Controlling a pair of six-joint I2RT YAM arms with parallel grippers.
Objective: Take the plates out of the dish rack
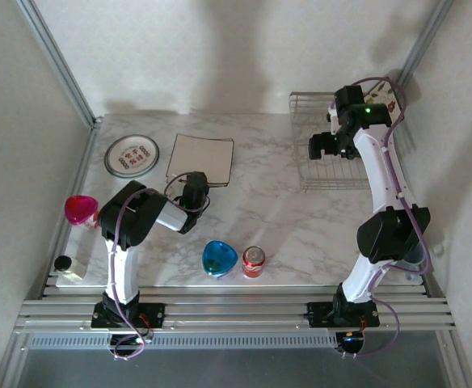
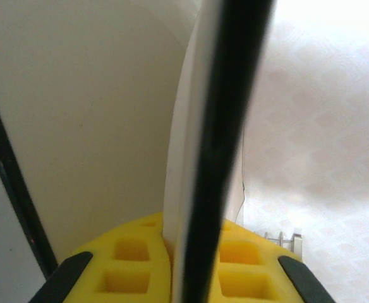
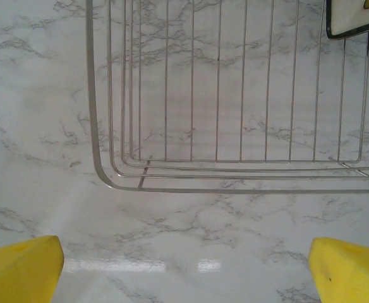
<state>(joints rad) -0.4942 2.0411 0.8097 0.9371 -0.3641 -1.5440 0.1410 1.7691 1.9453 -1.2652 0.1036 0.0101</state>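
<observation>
Cream square plate (image 1: 201, 158) clamped edge-on in left gripper (image 1: 195, 181), apparently lying on marble table (image 1: 288, 222), right gripper (image 3: 184, 268) spread wide over silver wire dish rack (image 3: 102, 169)

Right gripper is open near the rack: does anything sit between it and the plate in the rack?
Nothing visible blocks it. Ahead of the right gripper, the wrist view shows bare marble tabletop, then the dish rack with its low wire rim and bare wire floor, up to the cream plate at the far corner. Only the rim needs clearing.

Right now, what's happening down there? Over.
Left gripper shut on square plate edge. Right gripper open above dish rack. Second plate in rack corner. Nothing in between.
</observation>
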